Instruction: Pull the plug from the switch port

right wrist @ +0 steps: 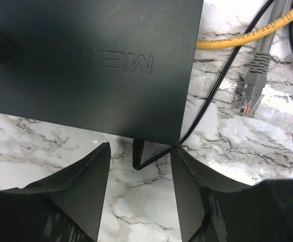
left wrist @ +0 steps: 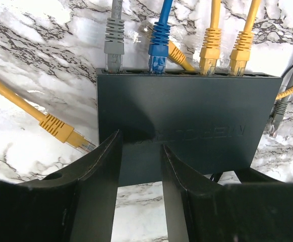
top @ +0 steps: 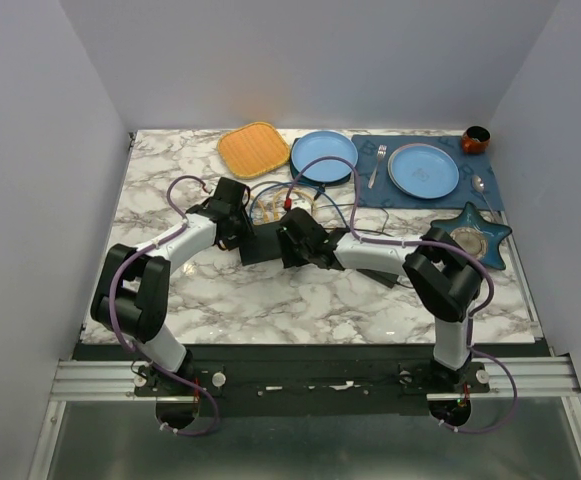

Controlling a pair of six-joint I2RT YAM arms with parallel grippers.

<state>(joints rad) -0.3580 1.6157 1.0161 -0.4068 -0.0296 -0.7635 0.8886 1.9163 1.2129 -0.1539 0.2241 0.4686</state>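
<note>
Mid-counter [top: 220,300], between the two arms: the switch [top: 262,245], a flat matte-black rectangular box with faint embossed lettering on its lid. Over its left end, the left end effector [left wrist: 141,143], jaws parted and gripping nothing, fingertips just above the lid near its closer rim. At its right end, the right end effector [right wrist: 140,151], likewise spread and empty, with a small black plug [right wrist: 137,156] and its thin black lead lying between the fingers, not clamped. Along the far long edge, a row of ports, with a grey plug [left wrist: 114,58], a blue plug [left wrist: 159,55] and two yellow plugs [left wrist: 210,50] seated side by side. Loose on the marble beside the box: another yellow connector [left wrist: 65,132] to the left, another grey connector [right wrist: 249,93] to the right. Farther back, an orange woven mat [top: 253,148] and a blue plate [top: 323,155].
</note>
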